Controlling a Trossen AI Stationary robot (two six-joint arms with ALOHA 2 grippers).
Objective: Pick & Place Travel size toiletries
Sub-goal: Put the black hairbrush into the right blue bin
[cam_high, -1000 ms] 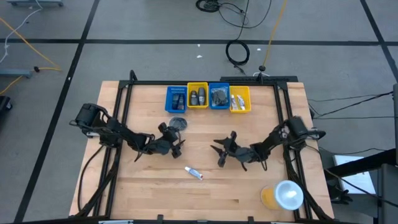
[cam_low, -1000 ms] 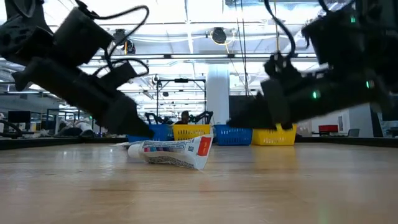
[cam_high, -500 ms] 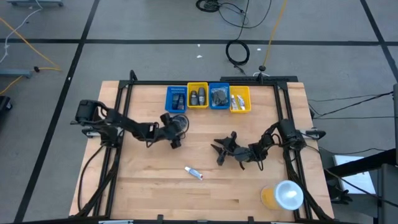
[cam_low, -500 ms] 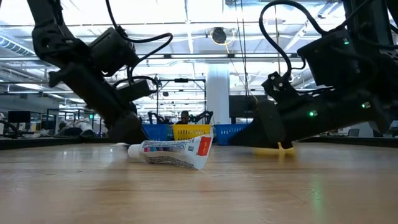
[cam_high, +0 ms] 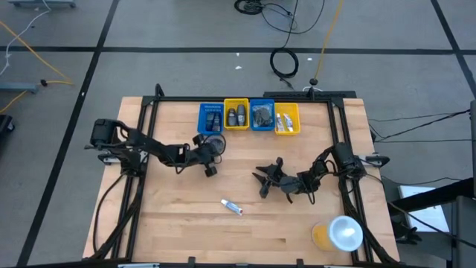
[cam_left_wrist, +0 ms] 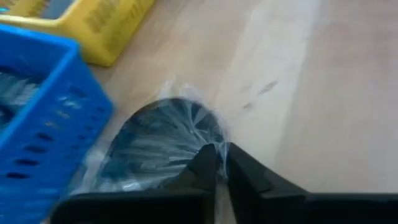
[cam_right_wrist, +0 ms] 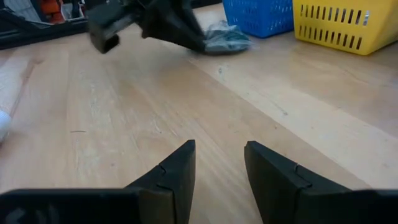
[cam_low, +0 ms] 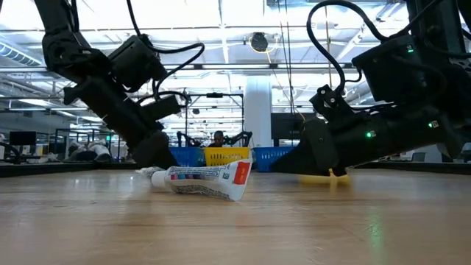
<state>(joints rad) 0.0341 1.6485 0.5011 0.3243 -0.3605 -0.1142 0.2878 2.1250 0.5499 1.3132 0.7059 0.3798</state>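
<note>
From above, four bins (cam_high: 249, 117) at twelve o'clock are holding most toiletries already; a white tube (cam_high: 232, 207) is lying loose at six. The left wrist view shows the left gripper (cam_left_wrist: 219, 163) pinching a dark pouch (cam_left_wrist: 158, 144). The right gripper (cam_right_wrist: 219, 163) is waiting half-open over bare wood (cam_right_wrist: 74, 106).

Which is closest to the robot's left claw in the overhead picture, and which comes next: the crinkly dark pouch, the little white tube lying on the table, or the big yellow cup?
From the left gripper:
1. Dark pouch, at the fingertips, beside the blue bin.
2. White tube, lying alone mid-table, nearer the front.
3. Yellow cup, at the front right corner, past the right gripper.
</note>
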